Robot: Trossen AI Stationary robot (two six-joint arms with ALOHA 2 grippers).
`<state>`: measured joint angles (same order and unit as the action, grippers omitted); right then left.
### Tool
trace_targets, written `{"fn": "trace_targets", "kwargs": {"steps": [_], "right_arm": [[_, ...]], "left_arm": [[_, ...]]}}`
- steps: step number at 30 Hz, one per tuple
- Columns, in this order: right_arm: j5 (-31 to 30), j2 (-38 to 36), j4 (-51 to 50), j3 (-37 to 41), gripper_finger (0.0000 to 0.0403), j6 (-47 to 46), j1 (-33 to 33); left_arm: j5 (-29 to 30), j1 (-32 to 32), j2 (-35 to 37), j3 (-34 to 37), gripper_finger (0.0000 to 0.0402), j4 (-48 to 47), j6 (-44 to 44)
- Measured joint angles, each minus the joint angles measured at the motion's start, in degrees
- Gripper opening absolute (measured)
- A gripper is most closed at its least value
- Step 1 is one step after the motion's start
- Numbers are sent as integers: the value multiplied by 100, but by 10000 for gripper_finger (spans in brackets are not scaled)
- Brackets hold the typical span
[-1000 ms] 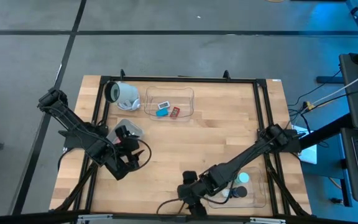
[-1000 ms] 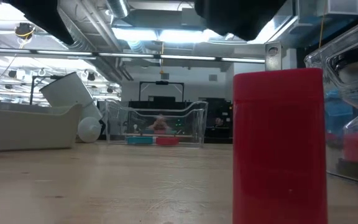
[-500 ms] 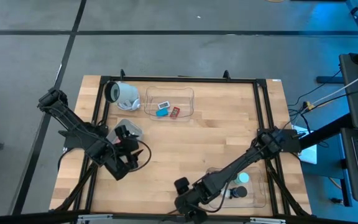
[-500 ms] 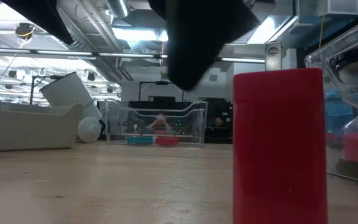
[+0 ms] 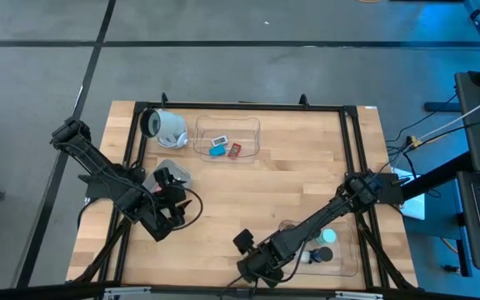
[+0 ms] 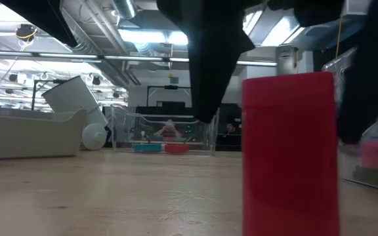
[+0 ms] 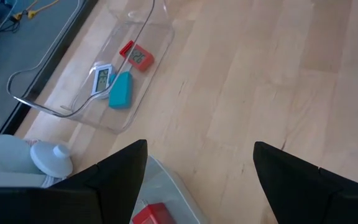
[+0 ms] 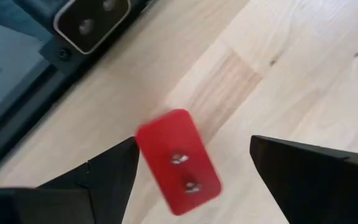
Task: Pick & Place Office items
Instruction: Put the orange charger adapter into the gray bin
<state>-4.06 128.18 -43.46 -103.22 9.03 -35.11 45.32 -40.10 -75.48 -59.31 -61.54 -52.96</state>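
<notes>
A small red block point(image 8: 178, 162) rests on the wood close to the table's near edge; the low view shows it large point(image 6: 291, 154). My right gripper point(image 8: 192, 163) points steeply down over it, open, with one finger point(image 8: 107, 177) on each side of the block. My left gripper point(image 7: 201, 180) hovers open and holds nothing at the table's left point(image 5: 169, 182), above a small clear tray point(image 7: 166, 186) that holds a red piece point(image 7: 149, 214). More office items, blue, white and red, lie in the far clear tray point(image 5: 227, 139). My right gripper has its fingers point(image 6: 209, 72) close beside the red block's two sides, coming from above. Whether either finger touches it, I cannot tell. The block sits on the table.
A white-grey cylinder point(image 5: 167, 127) lies on its side at the far left. A clear tray point(image 5: 327, 250) with round pucks sits at the near right, beside my right arm. Bare wood stretches across the table's middle point(image 5: 282, 183).
My right gripper has come down toward the red block near the table's near edge and rolled about its own axis. Its fingers now reach down on both sides of the block in the low view.
</notes>
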Motion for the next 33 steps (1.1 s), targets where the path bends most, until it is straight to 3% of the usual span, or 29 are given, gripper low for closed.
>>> {"fn": "trace_targets", "kwargs": {"steps": [9,17,28,33], "right_arm": [[85,0,-4,0,302,20,43],[633,0,69,0,237,-698,52],[645,-1,149,0,142,-1490,51],[645,-2,169,0,127,-1789,52]], "left_arm": [[0,0,0,0,292,-11,25],[0,0,0,0,292,-15,84],[0,0,0,0,292,-15,77],[0,0,0,0,292,-14,74]]}}
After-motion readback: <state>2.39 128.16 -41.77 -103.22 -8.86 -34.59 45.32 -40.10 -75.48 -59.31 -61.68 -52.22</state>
